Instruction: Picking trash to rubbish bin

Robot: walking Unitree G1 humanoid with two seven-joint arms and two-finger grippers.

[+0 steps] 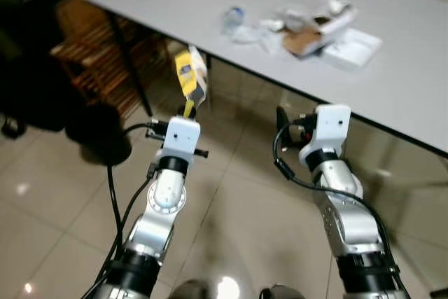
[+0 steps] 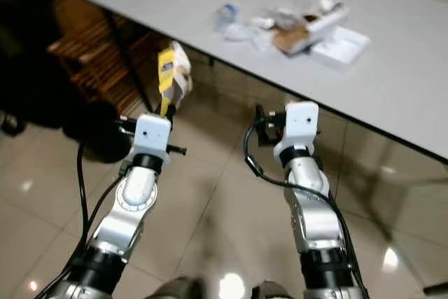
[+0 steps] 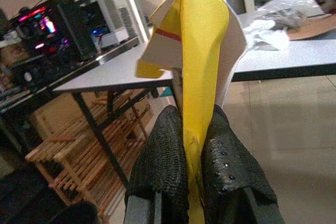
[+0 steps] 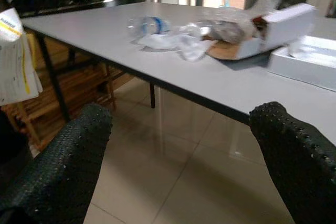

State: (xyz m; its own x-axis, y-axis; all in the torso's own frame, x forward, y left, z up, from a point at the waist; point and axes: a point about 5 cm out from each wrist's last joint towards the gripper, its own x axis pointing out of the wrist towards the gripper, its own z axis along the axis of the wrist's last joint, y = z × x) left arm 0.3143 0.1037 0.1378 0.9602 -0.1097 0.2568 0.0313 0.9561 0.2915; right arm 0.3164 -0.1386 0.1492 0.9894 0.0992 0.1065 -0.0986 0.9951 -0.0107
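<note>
Left wrist view: left gripper (image 3: 195, 153) has its two black fingers pressed together on a folded yellow-and-white paper package (image 3: 197, 61), which stands up out of the pinch. Package has a thin red line on the white flap; no readable text. Same view picks up a dark computer case with pink and red lights (image 3: 50, 24) on a far desk, which the head views miss.

Left eye view, left to right: wooden slatted rack (image 1: 98, 61) under the table's left end, a round black bin (image 1: 98, 134) on the tiled floor (image 1: 231, 208) beside it, then the left arm with the package held below the edge of the grey table (image 1: 413, 82), just off the black table leg (image 1: 129, 68). Package face shows a small dark label, too blurred to read.

On the tabletop: clear plastic bottle with blue label (image 1: 233, 19) lying on its side, crumpled clear plastic wrap (image 1: 255, 31) next to it, brown cardboard piece (image 1: 304, 40), white box (image 1: 353, 48) at the right end of the pile. No brand legible on any of it.

Right gripper (image 4: 181, 145) is wide open, holding nothing, fingers spread and level with the table edge, well short of the pile. Right wrist view shows the bottle's blue label band and an open white carton (image 4: 286, 19) on the cardboard more clearly than the head views; print on the package at its edge is unreadable.
</note>
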